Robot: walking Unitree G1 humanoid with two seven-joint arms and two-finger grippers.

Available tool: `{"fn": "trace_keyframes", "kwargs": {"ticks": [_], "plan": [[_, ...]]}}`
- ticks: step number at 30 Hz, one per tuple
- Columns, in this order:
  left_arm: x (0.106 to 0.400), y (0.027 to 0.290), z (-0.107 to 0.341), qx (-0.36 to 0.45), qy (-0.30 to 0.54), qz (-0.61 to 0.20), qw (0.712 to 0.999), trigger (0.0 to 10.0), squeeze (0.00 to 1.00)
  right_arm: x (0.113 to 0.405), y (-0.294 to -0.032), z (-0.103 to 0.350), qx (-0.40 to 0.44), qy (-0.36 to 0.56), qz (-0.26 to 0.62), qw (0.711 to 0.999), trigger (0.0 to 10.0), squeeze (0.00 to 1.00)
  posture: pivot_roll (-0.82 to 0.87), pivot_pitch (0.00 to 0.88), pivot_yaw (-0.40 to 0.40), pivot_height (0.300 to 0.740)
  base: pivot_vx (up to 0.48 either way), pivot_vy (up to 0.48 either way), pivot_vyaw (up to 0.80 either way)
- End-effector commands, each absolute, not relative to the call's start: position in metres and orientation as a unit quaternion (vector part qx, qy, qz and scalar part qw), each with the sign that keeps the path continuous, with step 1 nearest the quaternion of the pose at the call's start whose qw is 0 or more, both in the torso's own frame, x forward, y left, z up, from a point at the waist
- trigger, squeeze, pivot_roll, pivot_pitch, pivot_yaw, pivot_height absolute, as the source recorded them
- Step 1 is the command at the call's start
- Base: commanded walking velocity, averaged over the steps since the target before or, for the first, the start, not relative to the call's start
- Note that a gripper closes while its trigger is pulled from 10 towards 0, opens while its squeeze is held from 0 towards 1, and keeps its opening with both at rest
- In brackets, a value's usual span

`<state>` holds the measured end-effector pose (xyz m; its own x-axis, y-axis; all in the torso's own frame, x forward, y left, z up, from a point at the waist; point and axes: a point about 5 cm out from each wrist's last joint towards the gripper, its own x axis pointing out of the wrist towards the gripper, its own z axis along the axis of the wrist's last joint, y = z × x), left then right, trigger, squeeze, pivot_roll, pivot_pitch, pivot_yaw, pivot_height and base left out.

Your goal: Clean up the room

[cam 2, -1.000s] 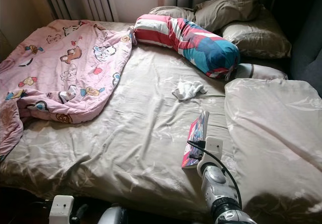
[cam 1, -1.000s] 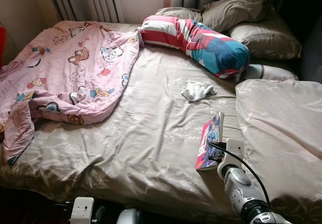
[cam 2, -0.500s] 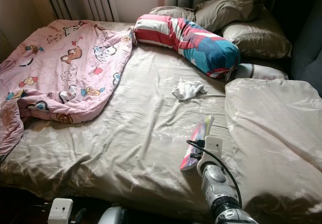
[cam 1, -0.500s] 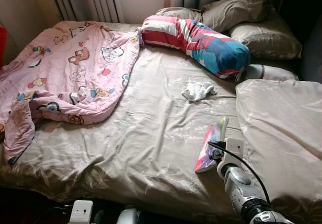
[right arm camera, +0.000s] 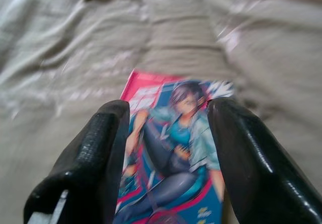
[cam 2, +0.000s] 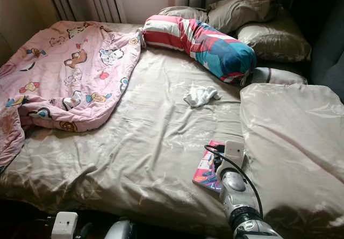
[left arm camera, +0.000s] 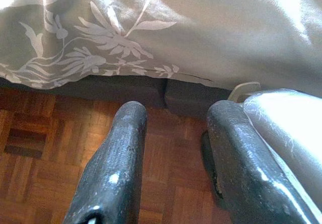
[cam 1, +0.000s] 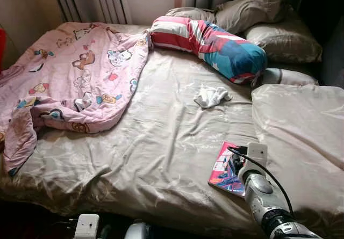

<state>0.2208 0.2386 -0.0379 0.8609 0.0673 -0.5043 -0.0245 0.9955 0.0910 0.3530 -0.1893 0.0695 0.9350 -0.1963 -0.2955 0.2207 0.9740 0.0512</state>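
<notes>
A colourful comic book (cam 1: 224, 169) lies flat, cover up, on the beige bed sheet (cam 1: 156, 137) near the bed's front right. My right gripper (right arm camera: 168, 108) hovers just over it, open, one black finger (right arm camera: 100, 148) on each side of the cover. A crumpled white cloth (cam 1: 211, 95) lies on the sheet further back. A pink cartoon-print quilt (cam 1: 75, 78) is bunched over the bed's left side. My left gripper (left arm camera: 178, 110) hangs open low by the bed's front edge, over the parquet floor (left arm camera: 45, 173).
A red, white and blue bolster (cam 1: 215, 43) and beige pillows (cam 1: 258, 8) lie at the head of the bed. A thick beige duvet fold (cam 1: 301, 131) rises just right of the book. Curtains (cam 1: 97, 0) hang behind.
The book stood on edge in my right gripper a second ago, then tilted, and now lies flat on the sheet. My right gripper has shifted slightly right and let go of it.
</notes>
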Motion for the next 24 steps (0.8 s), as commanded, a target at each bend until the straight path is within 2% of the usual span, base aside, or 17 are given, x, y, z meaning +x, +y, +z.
{"fn": "trace_keyframes", "kwargs": {"ticks": [1,2,7,9,12,22,24], "plan": [[0.213,0.243,-0.043,0.041,0.281,0.030,0.958,10.0,0.00,0.355,-0.191,0.075,0.035,0.131,-0.109,0.985,10.0,0.11,0.04,0.221,0.050,0.636,0.000,0.000,0.00],[0.213,0.244,-0.043,0.040,0.282,0.031,0.958,10.0,0.00,0.356,-0.189,0.075,0.025,0.128,-0.098,0.987,10.0,0.00,0.04,0.221,0.050,0.636,0.000,0.000,0.00],[0.212,0.244,-0.044,0.039,0.285,0.031,0.957,10.0,0.00,0.349,-0.179,0.062,0.005,0.156,-0.061,0.986,10.0,0.00,0.04,0.220,0.047,0.636,0.000,0.000,0.00],[0.212,0.242,-0.044,0.038,0.286,0.030,0.957,10.0,0.00,0.338,-0.171,0.043,-0.009,0.198,-0.034,0.980,10.0,0.00,0.04,0.222,0.046,0.636,0.000,0.000,0.00],[0.212,0.241,-0.045,0.037,0.287,0.029,0.957,10.0,0.00,0.330,-0.169,0.033,-0.020,0.213,-0.028,0.977,10.0,0.00,0.04,0.223,0.047,0.636,0.000,0.000,0.00],[0.215,0.237,-0.044,0.032,0.285,0.028,0.958,10.0,0.00,0.318,-0.162,0.025,-0.007,0.185,-0.015,0.983,10.0,0.00,0.03,0.210,0.036,0.636,0.000,0.000,0.00],[0.216,0.236,-0.044,0.028,0.282,0.028,0.959,10.0,0.00,0.316,-0.156,0.027,0.008,0.158,-0.003,0.987,10.0,0.00,0.02,0.207,0.032,0.636,0.000,0.000,0.00]]}}
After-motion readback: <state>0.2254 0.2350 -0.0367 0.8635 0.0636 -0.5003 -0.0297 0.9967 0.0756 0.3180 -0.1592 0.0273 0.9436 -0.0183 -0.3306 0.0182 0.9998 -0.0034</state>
